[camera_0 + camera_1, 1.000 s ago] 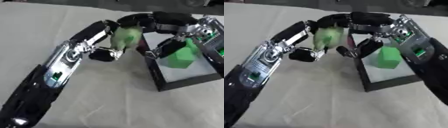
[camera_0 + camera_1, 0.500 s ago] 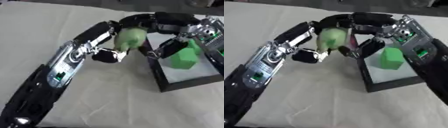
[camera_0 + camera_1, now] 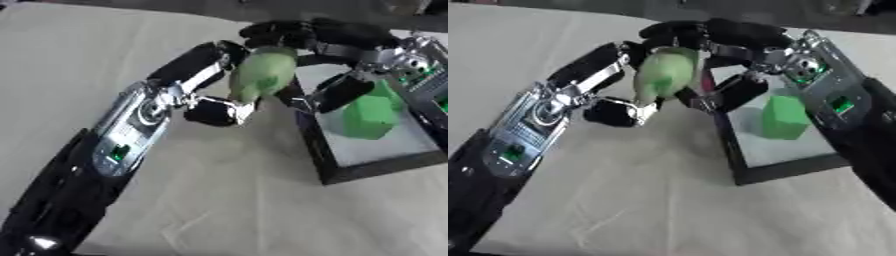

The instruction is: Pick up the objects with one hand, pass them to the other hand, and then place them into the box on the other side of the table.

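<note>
Two hands are meeting around a pale green object above the worktop, just left of the box.

The left hand is reaching in from the lower left, its fingers curling under the pale green object, whose long axis is running at a shallow slant, from lower left to upper right. The right hand is coming from the right, fingers curling over the top of it. The right eye view is showing more of the right forearm. Inside the black box a green block is sitting.
</note>
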